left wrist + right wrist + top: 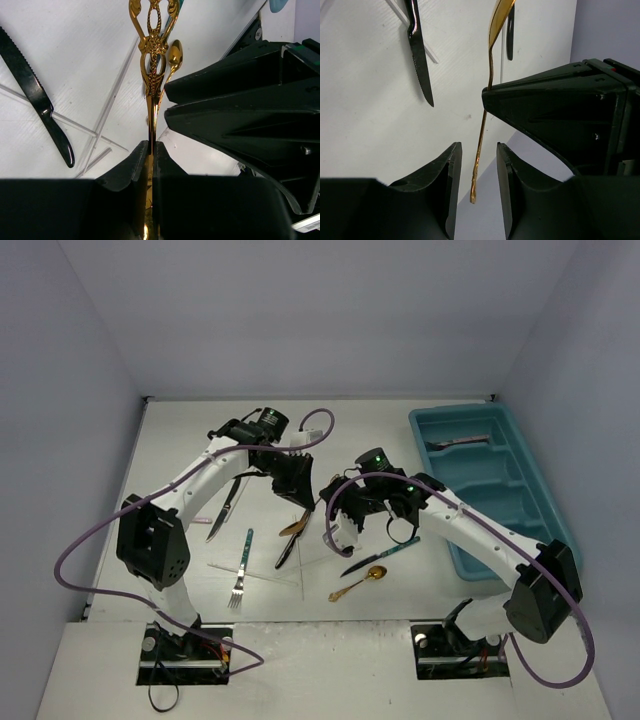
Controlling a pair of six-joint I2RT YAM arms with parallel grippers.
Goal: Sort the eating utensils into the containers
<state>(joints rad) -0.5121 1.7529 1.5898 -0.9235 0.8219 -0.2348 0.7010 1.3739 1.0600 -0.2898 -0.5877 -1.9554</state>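
Note:
My left gripper point(300, 502) point(151, 145) is shut on a gold spoon point(295, 527) point(152, 45) and holds it above the table's middle, its ornate handle pointing away from the palm. My right gripper point(328, 508) point(476, 147) is open. Its fingers stand either side of the handle's end point(482, 130) without touching it. The teal-blue tray point(560, 530) lies at the right and holds one utensil point(462, 442) in its far compartment. A second gold spoon point(362, 582) point(175, 54), a teal-handled fork point(240, 570) and dark knives point(225, 508) point(37, 97) point(420, 55) lie on the table.
Thin white sticks point(255, 570) lie near the fork. A teal-handled knife point(385, 552) lies under the right arm. The two grippers are close together, tip to tip. Grey walls close in the table at the back and sides.

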